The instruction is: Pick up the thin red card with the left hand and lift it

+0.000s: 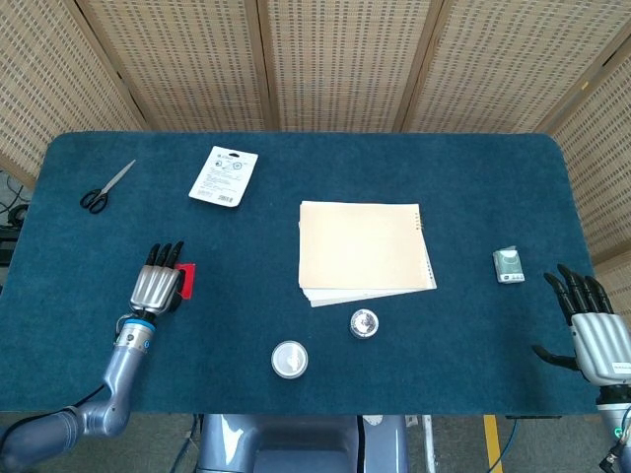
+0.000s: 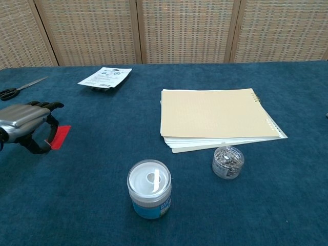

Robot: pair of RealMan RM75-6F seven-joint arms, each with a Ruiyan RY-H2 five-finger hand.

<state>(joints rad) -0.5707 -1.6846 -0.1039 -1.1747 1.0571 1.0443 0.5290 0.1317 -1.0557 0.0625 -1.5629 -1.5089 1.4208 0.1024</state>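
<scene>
One left hand [image 1: 156, 287] curls loosely over the red card [image 1: 185, 280].

Looks like office/lab demo room to me: woven partition screens [image 1: 345, 59] behind blue-carpeted bench [image 1: 473, 177], stationery on it — scissors [image 1: 105, 187], paper stack [image 1: 363, 251], clip jar [image 2: 228, 162].

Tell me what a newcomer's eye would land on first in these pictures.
Most striking is the thin red card, bright against the dark blue felt table near its left edge, with the silver left hand arched over it. Next comes the cream spiral-bound notepad stack at the table's centre. In front of it stand a white-lidded round tub and a small clear jar of metal clips.
</scene>
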